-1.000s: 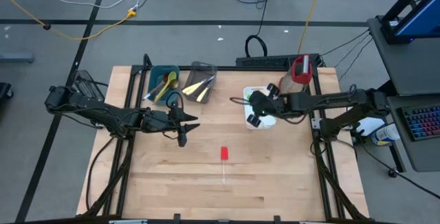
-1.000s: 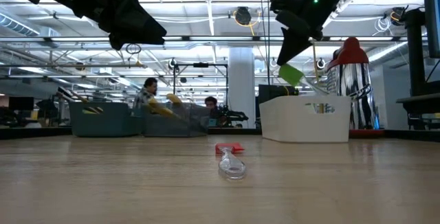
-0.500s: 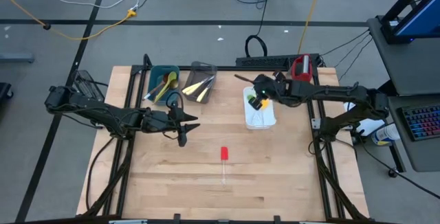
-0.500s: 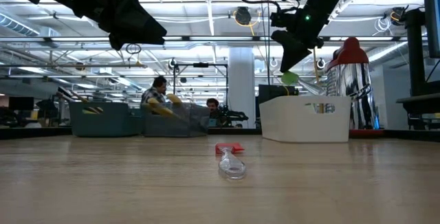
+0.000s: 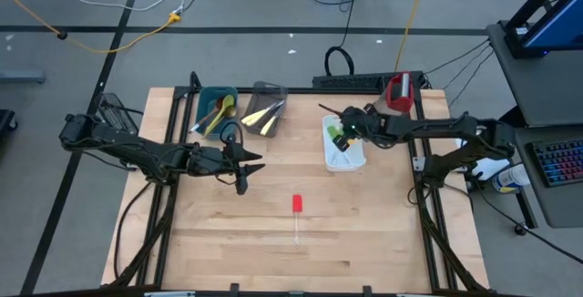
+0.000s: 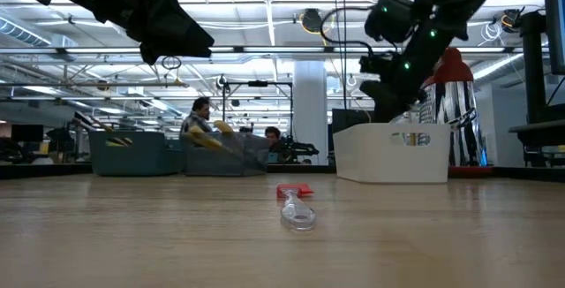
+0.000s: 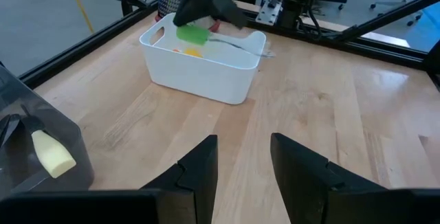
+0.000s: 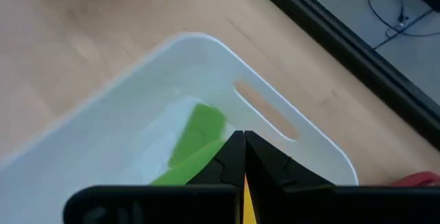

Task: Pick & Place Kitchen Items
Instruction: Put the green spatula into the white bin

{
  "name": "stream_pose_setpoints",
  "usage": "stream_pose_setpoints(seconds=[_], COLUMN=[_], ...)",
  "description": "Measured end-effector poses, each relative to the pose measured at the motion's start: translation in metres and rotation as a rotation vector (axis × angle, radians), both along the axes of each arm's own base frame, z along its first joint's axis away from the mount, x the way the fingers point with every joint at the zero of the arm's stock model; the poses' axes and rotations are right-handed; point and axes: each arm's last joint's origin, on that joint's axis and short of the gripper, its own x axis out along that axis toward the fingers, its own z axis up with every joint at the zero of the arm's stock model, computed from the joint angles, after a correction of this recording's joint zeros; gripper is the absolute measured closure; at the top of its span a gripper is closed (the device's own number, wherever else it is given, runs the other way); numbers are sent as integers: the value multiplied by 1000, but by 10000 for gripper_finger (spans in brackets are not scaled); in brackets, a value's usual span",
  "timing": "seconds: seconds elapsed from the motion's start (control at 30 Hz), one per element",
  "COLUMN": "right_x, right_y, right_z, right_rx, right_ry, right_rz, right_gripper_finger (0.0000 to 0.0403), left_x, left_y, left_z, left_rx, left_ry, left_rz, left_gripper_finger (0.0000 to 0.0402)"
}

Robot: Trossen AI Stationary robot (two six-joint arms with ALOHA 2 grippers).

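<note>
The wooden counter (image 5: 219, 242) carries everything, and it is bounded by a dark frame from which the two arms reach inward. At its far edge three tubs are lined up: a teal tub (image 5: 217, 110) and a grey tub (image 5: 265, 108) side by side, both already holding utensils, and a white tub (image 5: 344, 144) well apart to the right, next to a red-and-clear jug (image 5: 398, 94). The tubs are presumably set there as sorting bins, within reach of either arm.

The right gripper (image 5: 343, 133) is held over the white tub, its fingers (image 8: 232, 157) clamped together on a green silicone spatula (image 7: 192, 33) (the green head is seen hanging inside the tub walls in the right wrist view). The spatula is held low over the tub's mouth, probably so that it drops in without bouncing out; release does not appear to have happened yet.

The left gripper (image 5: 244, 171) hovers above the bare counter, nearer the teal and grey tubs, with its fingers (image 7: 196, 172) apart and nothing between them.

One small item remains loose: a red-headed spatula with a clear handle (image 5: 296, 215), lying flat near the counter's middle, apart from both arms and likely the next thing to be collected.
</note>
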Motion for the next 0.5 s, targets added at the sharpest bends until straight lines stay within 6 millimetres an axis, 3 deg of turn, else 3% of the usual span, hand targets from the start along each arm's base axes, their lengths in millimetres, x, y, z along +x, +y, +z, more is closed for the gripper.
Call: stream_pose_setpoints(seconds=[0.2,0.5], right_x=[-12,-20], right_y=[-4,-11], right_z=[-24,-33], right_rx=[-10,-50], right_ry=[-23,-63], right_rz=[-31,-85], right_gripper_finger=[403,403], left_x=[0,0], left_y=[0,0], left_z=[0,0], left_rx=[0,1], left_ry=[0,0], left_rz=[0,0], left_gripper_finger=[261,261])
